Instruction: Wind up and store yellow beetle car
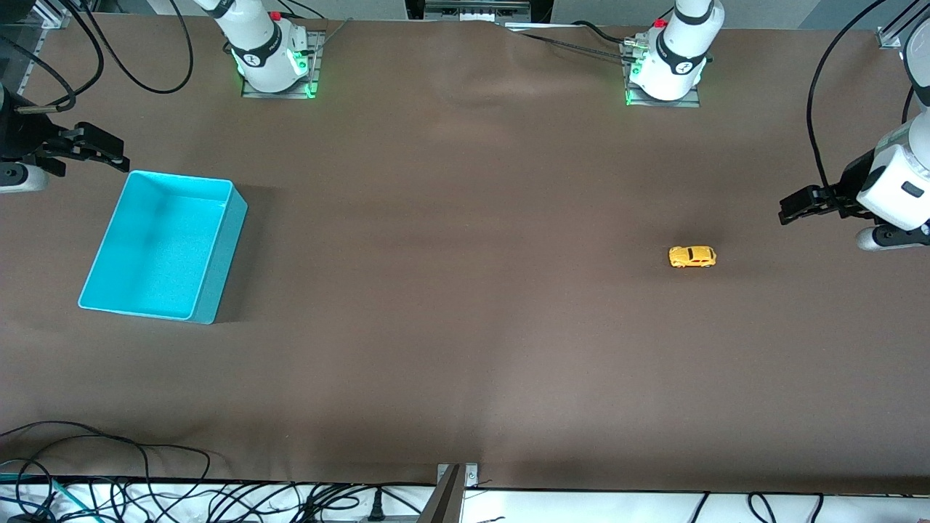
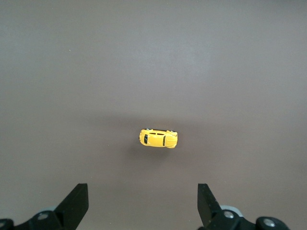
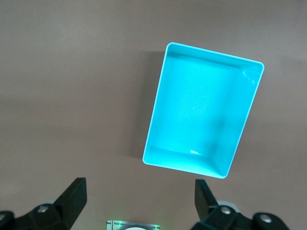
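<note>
The yellow beetle car [image 1: 692, 256] stands on its wheels on the brown table toward the left arm's end; it also shows in the left wrist view [image 2: 158, 138]. My left gripper [image 1: 790, 206] [image 2: 142, 201] hangs open and empty in the air high over the table at that end, apart from the car. The turquoise bin [image 1: 166, 244] is empty and sits toward the right arm's end; it shows in the right wrist view [image 3: 204, 110]. My right gripper [image 1: 109, 154] hangs open and empty in the air beside the bin's corner [image 3: 140, 199].
The two arm bases [image 1: 275, 54] [image 1: 667, 62] stand along the table's edge farthest from the front camera. Cables [image 1: 145, 487] and a metal bracket [image 1: 450, 490] lie along the nearest edge. Brown table [image 1: 450, 276] stretches between bin and car.
</note>
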Motion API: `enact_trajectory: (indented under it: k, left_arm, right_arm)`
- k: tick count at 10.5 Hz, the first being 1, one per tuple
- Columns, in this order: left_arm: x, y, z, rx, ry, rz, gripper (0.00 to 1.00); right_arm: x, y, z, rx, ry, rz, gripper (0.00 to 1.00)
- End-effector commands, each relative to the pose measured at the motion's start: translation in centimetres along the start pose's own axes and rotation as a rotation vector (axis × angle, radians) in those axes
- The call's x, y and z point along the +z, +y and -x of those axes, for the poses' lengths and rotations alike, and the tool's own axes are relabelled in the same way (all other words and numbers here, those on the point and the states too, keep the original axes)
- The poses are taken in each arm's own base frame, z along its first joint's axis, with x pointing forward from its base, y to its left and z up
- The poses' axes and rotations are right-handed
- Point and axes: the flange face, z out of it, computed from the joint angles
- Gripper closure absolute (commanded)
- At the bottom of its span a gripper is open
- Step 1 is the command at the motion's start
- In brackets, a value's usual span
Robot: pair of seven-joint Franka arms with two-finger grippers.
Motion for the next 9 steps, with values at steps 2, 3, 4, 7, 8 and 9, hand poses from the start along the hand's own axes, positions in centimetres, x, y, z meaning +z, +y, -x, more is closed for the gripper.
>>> enact_trajectory:
  k: [2,3,4,7,8,9]
  left_arm:
    - [-0.64,-0.19,-0.17,0.013,0.011,0.019,0.00]
    - [-0.64,-0.17,-0.17,0.012,0.011,0.020,0.00]
    - [-0.64,-0.19,-0.17,0.014,0.011,0.019,0.00]
    - [-0.29,-0.14,-0.32,0.016,0.005,0.019,0.00]
    - [-0.29,-0.16,-0.32,0.016,0.005,0.018,0.00]
    - [-0.21,-0.15,-0.36,0.016,0.004,0.018,0.00]
  right_arm:
    - [-1.08,-0.21,0.85,-0.002,-0.001,0.019,0.00]
    - [-1.08,-0.22,0.85,-0.002,-0.001,0.017,0.00]
    - [-1.02,-0.31,0.84,-0.003,-0.002,0.017,0.00]
    - [-0.91,-0.36,0.81,-0.013,-0.006,0.012,0.00]
    - [-0.89,-0.07,0.86,-0.029,-0.008,0.008,0.00]
    - [-0.81,0.10,0.83,-0.042,-0.009,0.008,0.00]
